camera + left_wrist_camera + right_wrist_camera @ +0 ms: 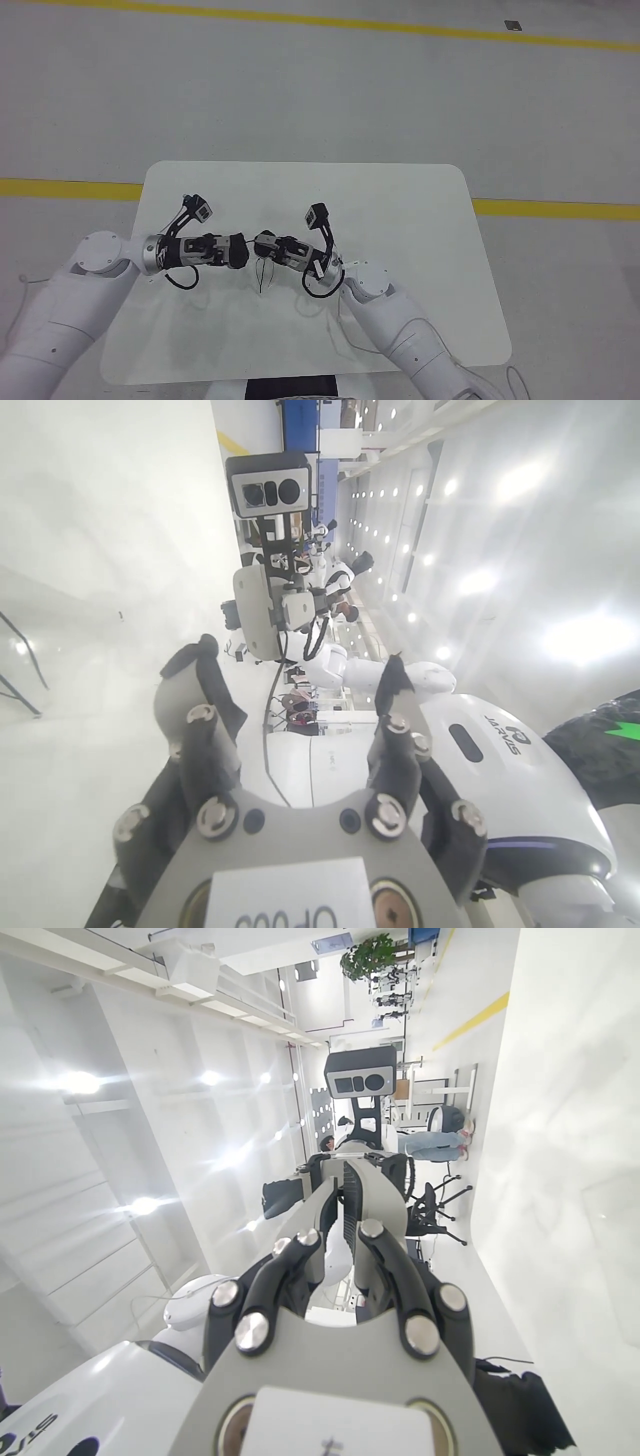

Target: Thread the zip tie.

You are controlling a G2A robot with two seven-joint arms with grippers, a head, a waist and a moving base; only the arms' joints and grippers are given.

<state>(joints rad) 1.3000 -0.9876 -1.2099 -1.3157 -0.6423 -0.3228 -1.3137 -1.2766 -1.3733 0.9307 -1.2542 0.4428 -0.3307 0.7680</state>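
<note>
Both arms meet nose to nose above the middle of the white table (400, 200). My right gripper (266, 244) is shut, its fingers (320, 1208) pressed together on the zip tie. The zip tie (262, 276) is a thin dark strip that hangs as a narrow loop under that gripper, toward the table's near edge. In the left wrist view it trails as a dark line (270, 705) from the right gripper (260, 620). My left gripper (238, 250) is open just beside it, its black-padded fingers (200, 660) spread wide with nothing between them.
The table has rounded corners and bare room on all sides of the grippers. Yellow floor lines (560, 208) run behind the table. Cables (182, 278) loop off both wrists.
</note>
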